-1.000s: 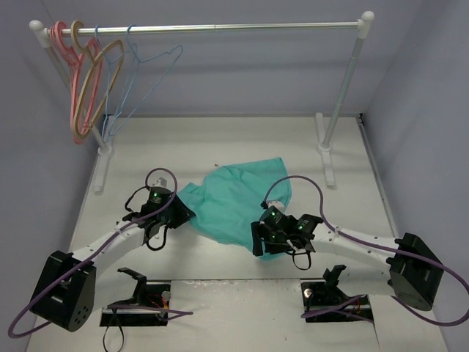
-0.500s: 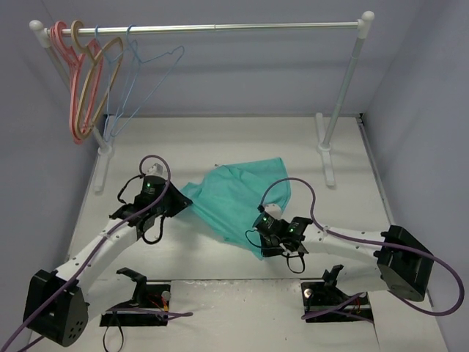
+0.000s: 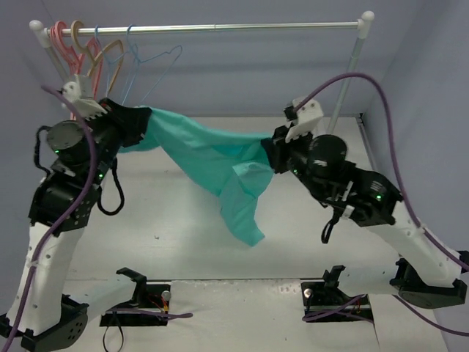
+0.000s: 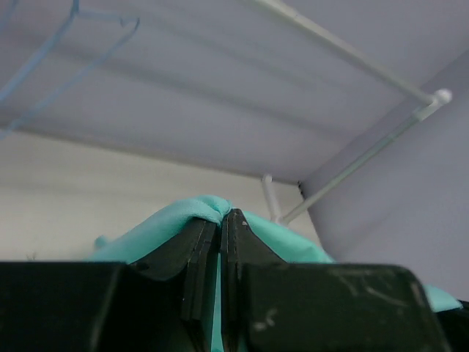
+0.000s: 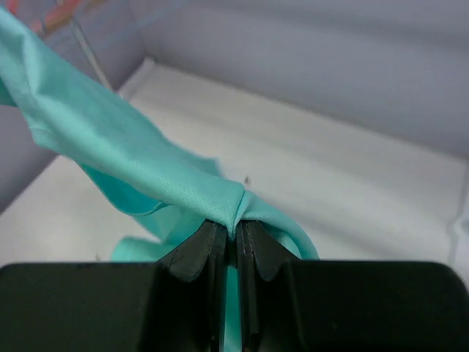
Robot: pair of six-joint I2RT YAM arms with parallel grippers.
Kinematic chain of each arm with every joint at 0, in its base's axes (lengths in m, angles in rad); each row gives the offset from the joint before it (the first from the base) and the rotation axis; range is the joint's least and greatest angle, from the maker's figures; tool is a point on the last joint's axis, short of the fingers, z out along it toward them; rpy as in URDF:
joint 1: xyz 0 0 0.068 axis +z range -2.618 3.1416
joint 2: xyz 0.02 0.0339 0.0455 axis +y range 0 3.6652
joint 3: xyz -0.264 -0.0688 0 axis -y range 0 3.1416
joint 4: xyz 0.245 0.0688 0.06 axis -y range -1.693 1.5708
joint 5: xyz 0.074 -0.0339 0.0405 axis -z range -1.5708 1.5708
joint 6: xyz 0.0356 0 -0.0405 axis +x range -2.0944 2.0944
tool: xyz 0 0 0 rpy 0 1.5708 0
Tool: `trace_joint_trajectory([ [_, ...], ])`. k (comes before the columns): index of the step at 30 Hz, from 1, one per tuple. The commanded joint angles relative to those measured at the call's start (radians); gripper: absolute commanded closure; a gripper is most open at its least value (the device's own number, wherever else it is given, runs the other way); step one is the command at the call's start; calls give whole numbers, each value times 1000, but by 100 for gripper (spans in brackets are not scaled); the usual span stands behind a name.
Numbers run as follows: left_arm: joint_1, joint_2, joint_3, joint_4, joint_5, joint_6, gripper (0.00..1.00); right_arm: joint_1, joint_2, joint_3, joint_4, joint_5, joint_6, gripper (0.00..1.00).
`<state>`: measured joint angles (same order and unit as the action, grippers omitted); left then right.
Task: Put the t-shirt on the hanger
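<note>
The teal-green t-shirt [image 3: 212, 158] hangs in the air, stretched between both grippers, with a loose flap drooping toward the table. My left gripper [image 3: 143, 121] is shut on its left end, just below the hangers. My right gripper [image 3: 270, 152] is shut on its right end. In the left wrist view the fabric [image 4: 165, 224] bunches over the closed gripper [image 4: 220, 216]. In the right wrist view the cloth [image 5: 124, 139] is pinched in the closed gripper [image 5: 236, 227]. The light-blue wire hanger [image 3: 173, 50] hangs on the rail [image 3: 234, 28], also visible as the hanger [image 4: 106, 16] overhead.
A pink hanger [image 3: 58, 33] and a tan hanger [image 3: 110, 48] hang at the rail's left end, close to my left arm. The rack's right post [image 3: 344, 81] stands behind my right arm. Two black fixtures [image 3: 139, 293] [image 3: 330, 290] sit at the near edge.
Both arms rose from the table and spread apart, lifting the t-shirt from a heap into the air. The left gripper now sits up near the hangers.
</note>
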<state>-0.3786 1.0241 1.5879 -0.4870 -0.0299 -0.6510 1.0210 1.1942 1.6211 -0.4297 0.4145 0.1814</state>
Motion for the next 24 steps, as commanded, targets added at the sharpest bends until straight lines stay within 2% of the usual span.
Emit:
trace_joint_trajectory([
  [1, 0, 14, 163, 13, -33, 149, 100, 2, -11, 111, 58, 28, -270, 100],
  [5, 0, -10, 245, 41, -7, 198, 100, 4, -82, 114, 178, -94, -344, 100],
  [8, 0, -35, 285, 22, 30, 197, 100, 2, -134, 92, 175, -203, -350, 100],
  [11, 0, -53, 279, -22, 117, 150, 100, 4, -176, 57, 143, -310, -307, 100],
  [14, 0, -68, 212, -42, 198, 70, 100, 4, -218, -15, 132, -376, -240, 100],
  [20, 0, -87, 49, -91, 332, -55, 100, 2, -294, -191, 114, -361, -129, 100],
  [24, 0, -113, -158, -99, 291, -101, 100, 2, -327, -323, 111, -217, -48, 100],
])
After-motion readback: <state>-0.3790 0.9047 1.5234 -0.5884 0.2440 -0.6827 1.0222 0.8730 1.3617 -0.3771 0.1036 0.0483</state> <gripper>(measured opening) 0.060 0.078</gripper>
